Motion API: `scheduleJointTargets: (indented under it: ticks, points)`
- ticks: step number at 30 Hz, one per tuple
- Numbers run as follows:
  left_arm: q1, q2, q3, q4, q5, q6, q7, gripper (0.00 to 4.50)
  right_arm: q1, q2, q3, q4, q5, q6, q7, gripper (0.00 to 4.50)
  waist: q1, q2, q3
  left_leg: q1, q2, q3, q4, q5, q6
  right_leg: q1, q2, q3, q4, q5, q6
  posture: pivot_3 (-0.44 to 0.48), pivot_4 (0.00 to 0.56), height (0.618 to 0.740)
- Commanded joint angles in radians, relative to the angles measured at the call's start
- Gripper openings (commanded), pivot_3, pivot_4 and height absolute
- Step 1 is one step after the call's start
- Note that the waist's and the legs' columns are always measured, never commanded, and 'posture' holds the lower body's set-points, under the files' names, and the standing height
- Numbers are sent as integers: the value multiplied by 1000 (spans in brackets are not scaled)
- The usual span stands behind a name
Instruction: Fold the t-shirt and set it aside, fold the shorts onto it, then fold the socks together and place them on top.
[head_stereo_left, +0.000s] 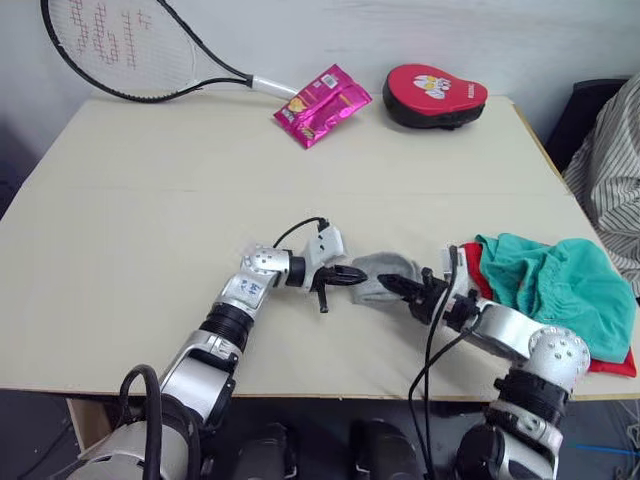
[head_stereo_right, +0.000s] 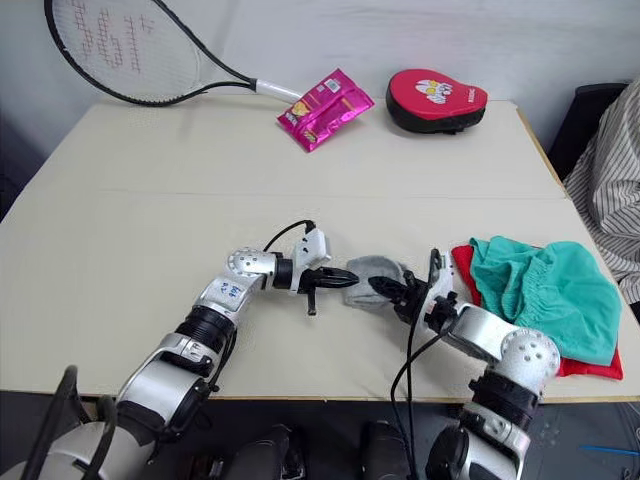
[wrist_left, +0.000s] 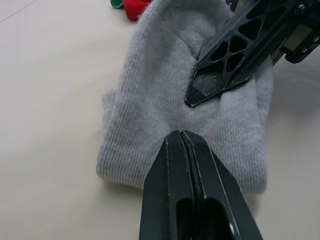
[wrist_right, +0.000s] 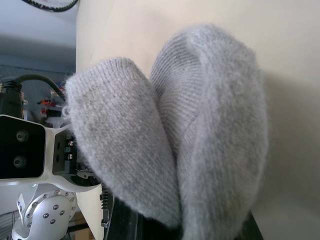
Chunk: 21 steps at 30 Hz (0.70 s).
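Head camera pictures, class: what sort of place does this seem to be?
Probably an indoor test space, not a home laundry: a plain beige table against a white wall carries a tennis racket, a pink snack packet and a red padded mitt beside clothes.

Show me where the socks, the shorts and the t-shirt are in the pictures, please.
socks (head_stereo_left: 383, 272), left eye view: middle of the grey bundle.
shorts (head_stereo_left: 560, 285), left eye view: middle of the teal cloth.
t-shirt (head_stereo_left: 612, 364), left eye view: red edge showing under the shorts.

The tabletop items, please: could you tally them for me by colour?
Red: 2, the t-shirt and the padded mitt
Teal: 1, the shorts
Grey: 2, the socks
Pink: 1, the snack packet
Black: 1, the racket
Total: 7
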Motion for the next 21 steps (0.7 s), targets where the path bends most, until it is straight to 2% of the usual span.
scheduleJointTargets:
  ticks: [1, 3, 7, 13, 16, 19, 21]
  points:
    - [-3, 37, 55, -177, -122, 74, -102, 890, 59, -18, -15, -160, 240, -135, -107, 136, -1, 5, 3, -2, 0, 0, 0, 0, 0, -1, 0, 0, 0, 0, 0, 0, 150, 740]
    - [-4, 44, 94, -259, -180, 74, -110, 1474, 99, -61, -42, -272, 367, -270, -122, 135, 1, 10, 6, -4, -1, 1, 0, 0, 1, -3, 0, 0, 0, 0, 0, 0, 150, 740]
    - [-14, 89, 138, -367, -246, 142, -120, 2689, 215, -168, -115, -447, 543, -523, -161, 135, 4, 10, 7, -4, -2, 1, 1, -1, 2, -1, 1, 0, -3, 0, 2, 0, 150, 740]
    - [33, 115, 158, -477, -316, 241, -98, 4463, 388, -230, -150, -482, 571, -804, -254, 135, 1, 9, 7, -1, -1, 2, 1, 0, 2, 2, 4, 3, -4, 0, 3, 0, 150, 740]
    - [77, 123, 138, -522, -317, 256, -93, 4500, 428, -232, -138, -400, 543, -897, -279, 135, 0, 9, 7, 1, -1, 3, 1, 0, 1, 2, 5, 6, -6, 0, 3, 0, 150, 740]
    - [109, 131, 118, -555, -308, 259, -86, 4500, 405, -191, -124, -280, 357, -1034, -246, 135, 2, 9, 7, 1, -1, 3, 1, 1, 0, 1, 5, 7, -4, 0, 3, 0, 150, 740]
    - [118, 135, 111, -569, -309, 258, -82, 4500, 387, -156, -122, -219, 313, -1099, -213, 135, 2, 9, 7, 1, -1, 3, 1, 1, 0, 1, 6, 8, -4, 0, 3, 0, 150, 740]
